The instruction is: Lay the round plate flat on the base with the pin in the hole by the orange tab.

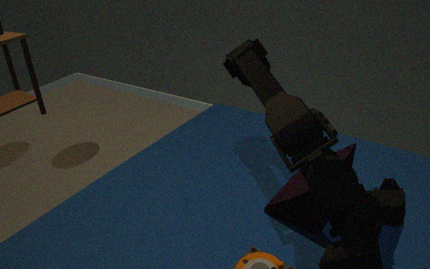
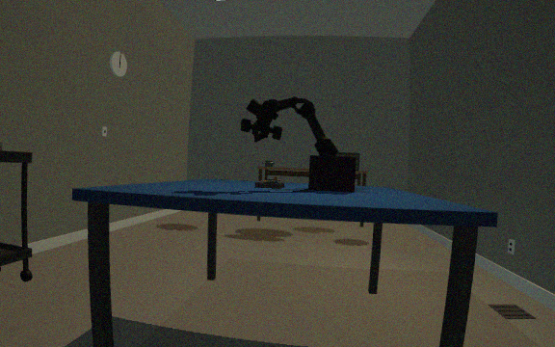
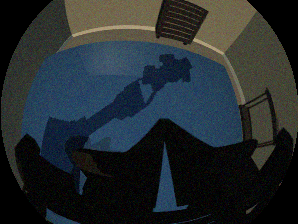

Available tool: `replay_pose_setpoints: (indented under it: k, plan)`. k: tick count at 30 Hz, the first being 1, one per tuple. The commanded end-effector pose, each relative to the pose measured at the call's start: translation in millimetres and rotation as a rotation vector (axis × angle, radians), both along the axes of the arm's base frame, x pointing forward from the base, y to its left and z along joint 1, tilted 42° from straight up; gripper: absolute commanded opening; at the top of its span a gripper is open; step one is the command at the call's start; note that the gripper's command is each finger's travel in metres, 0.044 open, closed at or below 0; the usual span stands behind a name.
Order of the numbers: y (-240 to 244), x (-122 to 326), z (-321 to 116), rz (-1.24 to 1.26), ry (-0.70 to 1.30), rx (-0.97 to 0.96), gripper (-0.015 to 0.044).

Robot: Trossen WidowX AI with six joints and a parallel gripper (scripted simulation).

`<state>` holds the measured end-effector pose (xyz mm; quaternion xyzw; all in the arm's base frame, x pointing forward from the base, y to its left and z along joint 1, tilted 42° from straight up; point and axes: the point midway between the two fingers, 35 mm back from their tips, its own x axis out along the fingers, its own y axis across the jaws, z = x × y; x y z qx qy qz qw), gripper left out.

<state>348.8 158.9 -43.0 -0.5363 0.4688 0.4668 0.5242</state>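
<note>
The round plate with its orange ring is cut off by the bottom edge of the top view; a grey disc shows in its middle. In the exterior view the plate and base are a small dark low assembly on the table. The pin, the hole and whether the plate lies flat cannot be made out. My gripper is shut and empty, with its fingertips together. It hangs high above the table, roughly over the assembly in the exterior view, touching nothing. The plate does not show in the wrist view.
The arm stands on a dark red block on the blue table, close to the assembly. The arm's shadow falls across the table. A wooden bench and a trolley stand away from the table.
</note>
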Motion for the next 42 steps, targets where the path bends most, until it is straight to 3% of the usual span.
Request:
replay_pose_setpoints:
  k: [1, 12, 18, 32, 42]
  plan:
    - [-73, -31, 0, -0.666, -0.024, -0.203, 0.0]
    - [-138, -63, 11, -1.278, -0.209, -0.403, 0.0]
    - [-177, -85, 24, -1.649, -0.44, -0.514, 0.0]
    - [-177, -81, 22, -1.659, -0.449, -0.517, 0.0]
    - [-208, -85, -12, -1.659, -0.45, -0.518, 0.0]
